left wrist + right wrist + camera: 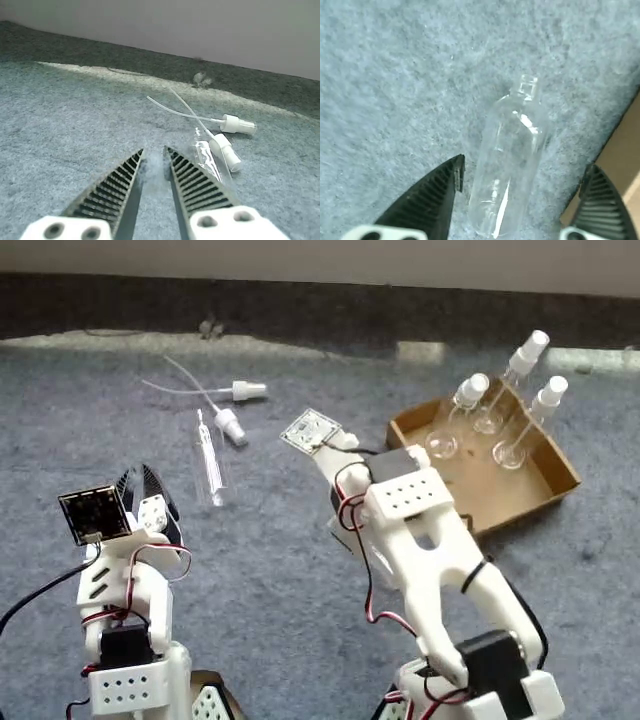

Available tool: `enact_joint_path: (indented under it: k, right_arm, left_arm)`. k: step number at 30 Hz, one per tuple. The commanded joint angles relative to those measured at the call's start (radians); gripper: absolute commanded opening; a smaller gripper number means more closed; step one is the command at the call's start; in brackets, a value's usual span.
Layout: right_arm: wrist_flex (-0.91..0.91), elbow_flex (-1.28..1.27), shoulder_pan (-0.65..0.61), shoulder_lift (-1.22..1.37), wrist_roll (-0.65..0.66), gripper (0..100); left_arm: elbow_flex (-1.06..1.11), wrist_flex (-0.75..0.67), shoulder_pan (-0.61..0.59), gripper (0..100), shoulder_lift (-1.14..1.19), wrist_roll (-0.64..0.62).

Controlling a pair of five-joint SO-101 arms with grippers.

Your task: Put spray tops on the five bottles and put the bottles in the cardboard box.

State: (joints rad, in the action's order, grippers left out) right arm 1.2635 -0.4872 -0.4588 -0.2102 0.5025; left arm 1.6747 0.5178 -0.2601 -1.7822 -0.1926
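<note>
Right tool (526, 162) wide, straddling capless bottle (510, 145) on carpet (395, 75); left tool (153, 148) narrow, empty.

The left arm (125, 600) sits folded back, the left pincer (154, 150) pointing forward and low — jaws only a narrow slit apart. The right arm (430, 550) stretches further forward, the right pincer (526, 164) angled downward — jaws spread wide.
</note>
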Motion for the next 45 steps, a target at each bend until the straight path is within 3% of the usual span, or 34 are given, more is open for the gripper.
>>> enact_joint_path:
  k: [1,12,20,25,30,35,45]
  right_arm:
    - [0.007,0.068,-0.007,0.087,-0.008,31.5]
    - [-0.102,0.068,0.045,0.255,-0.002,31.3]
    - [-0.096,0.068,0.051,0.251,0.091,13.7]
    - [-0.091,0.090,0.068,0.225,0.084,12.7]
    - [-0.090,0.102,0.107,0.038,0.083,12.6]
    - [-0.091,0.064,0.139,-0.248,0.078,12.6]
    - [-0.162,-0.243,0.136,-0.699,-0.233,12.7]
  left_arm:
    - [0.021,-0.018,0.019,0,-0.013,0.009]
    - [0.021,-0.018,0.019,0,-0.013,0.009]
    - [0.021,-0.018,0.019,0,-0.013,0.009]
    - [0.021,-0.018,0.019,0,-0.013,0.009]
    - [0.021,-0.018,0.021,0,-0.013,0.011]
    - [0.021,-0.015,0.088,0,-0.013,0.157]
    - [0.021,0.060,0.248,0,-0.013,0.381]
